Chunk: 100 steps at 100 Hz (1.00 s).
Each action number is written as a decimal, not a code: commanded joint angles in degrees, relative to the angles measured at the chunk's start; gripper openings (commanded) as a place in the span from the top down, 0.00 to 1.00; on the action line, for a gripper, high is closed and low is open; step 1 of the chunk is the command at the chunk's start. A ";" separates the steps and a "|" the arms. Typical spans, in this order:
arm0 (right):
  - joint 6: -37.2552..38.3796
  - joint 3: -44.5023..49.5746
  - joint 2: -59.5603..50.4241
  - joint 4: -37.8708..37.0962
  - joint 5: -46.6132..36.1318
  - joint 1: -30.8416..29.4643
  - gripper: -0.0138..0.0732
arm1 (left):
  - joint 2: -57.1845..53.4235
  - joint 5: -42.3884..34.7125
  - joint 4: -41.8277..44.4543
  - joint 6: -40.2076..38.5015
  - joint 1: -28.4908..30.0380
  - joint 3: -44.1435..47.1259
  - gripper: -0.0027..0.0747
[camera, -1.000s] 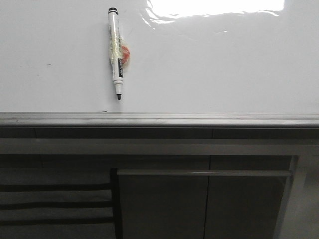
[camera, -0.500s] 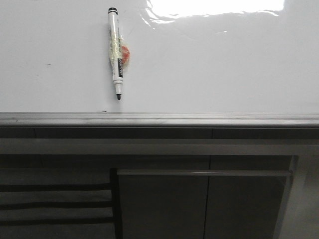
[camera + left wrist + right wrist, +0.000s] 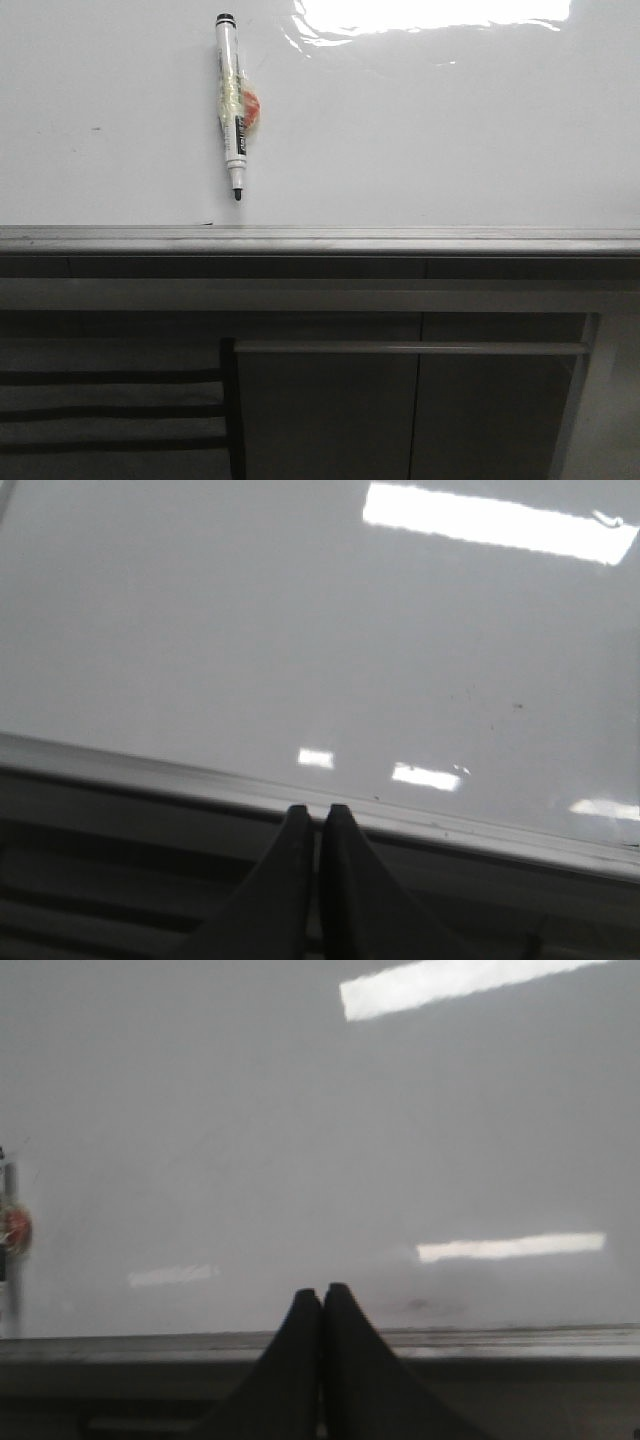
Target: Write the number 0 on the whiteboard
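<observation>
Whiteboard (image 3: 420, 120) is lying flat across the upper part of the front view, glossy white, with a bright glare patch along its far edge and a grey metal rail (image 3: 320, 240) running along its near edge. A marker (image 3: 232, 105) is resting on the board surface, left of centre, cap end pointing away and dark tip pointing toward the rail; its tip is sitting near the rail but not touching it. A band of clear tape and a small orange-red patch are wrapping the marker's middle. No drawn loop is showing on the board; only a few tiny dark specks are visible. Below the rail, a grey metal frame and the dark tiled floor behind it are showing. Neither arm is showing in the front view. In the left wrist view the left gripper (image 3: 314, 813) is hanging over the rail with its two dark fingers pressed together, nothing between them, and bare board lying beyond. In the right wrist view the right gripper (image 3: 321, 1293) is likewise sitting with its fingers together and empty, over the rail, while the marker (image 3: 10, 1240) is appearing blurred at the frame edge, well apart from the fingertips
</observation>
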 commanded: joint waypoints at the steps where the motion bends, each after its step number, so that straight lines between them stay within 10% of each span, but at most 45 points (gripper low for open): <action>1: 0.13 -8.17 3.55 1.21 7.45 0.06 0.91 | 3.76 -2.66 -4.51 -0.63 -1.11 -4.48 0.99; 40: 0.13 -14.81 12.11 2.95 9.92 0.06 0.91 | 10.98 -21.50 -12.90 -0.28 -1.75 -8.64 0.99; 57: 0.13 -14.81 12.11 2.95 9.92 0.06 0.91 | 11.10 -19.10 0.74 -0.28 -2.90 -8.64 0.98; 84: 0.02 -14.81 12.11 2.26 9.92 0.06 0.91 | 11.10 -17.63 6.25 -0.28 -14.03 -8.86 0.46; 100: 0.02 -14.81 12.47 2.26 11.34 0.06 0.91 | 14.68 -19.26 6.25 -0.28 -20.97 -8.86 0.45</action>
